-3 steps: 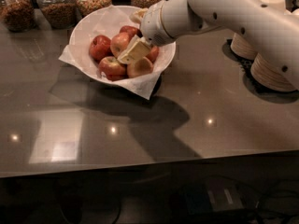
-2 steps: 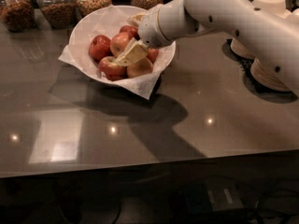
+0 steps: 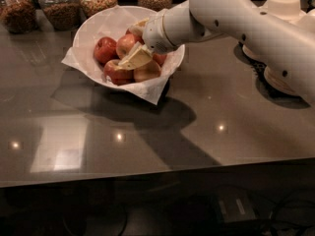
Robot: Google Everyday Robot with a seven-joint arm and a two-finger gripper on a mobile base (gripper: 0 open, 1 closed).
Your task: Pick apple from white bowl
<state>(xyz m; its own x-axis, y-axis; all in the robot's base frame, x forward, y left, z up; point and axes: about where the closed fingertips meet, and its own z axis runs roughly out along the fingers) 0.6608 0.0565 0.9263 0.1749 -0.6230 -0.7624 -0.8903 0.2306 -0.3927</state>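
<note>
The white bowl, lined with white paper whose corners hang over the rim, stands at the back left of the dark counter. It holds several apples. The large orange-red apple with a pale blush lies near the middle, between a darker red apple and my arm. Another dark red apple and a pale yellowish-tan apple lie at the front. My gripper is down inside the bowl, right beside and partly over the orange-red apple. The white arm reaches in from the right.
Several glass jars of grains and nuts line the back edge behind the bowl. Stacks of beige paper bowls stand at the right, partly behind the arm. The glossy counter runs to a front edge near the bottom.
The gripper has shifted slightly left and lower among the apples. The apples and bowl have not visibly moved.
</note>
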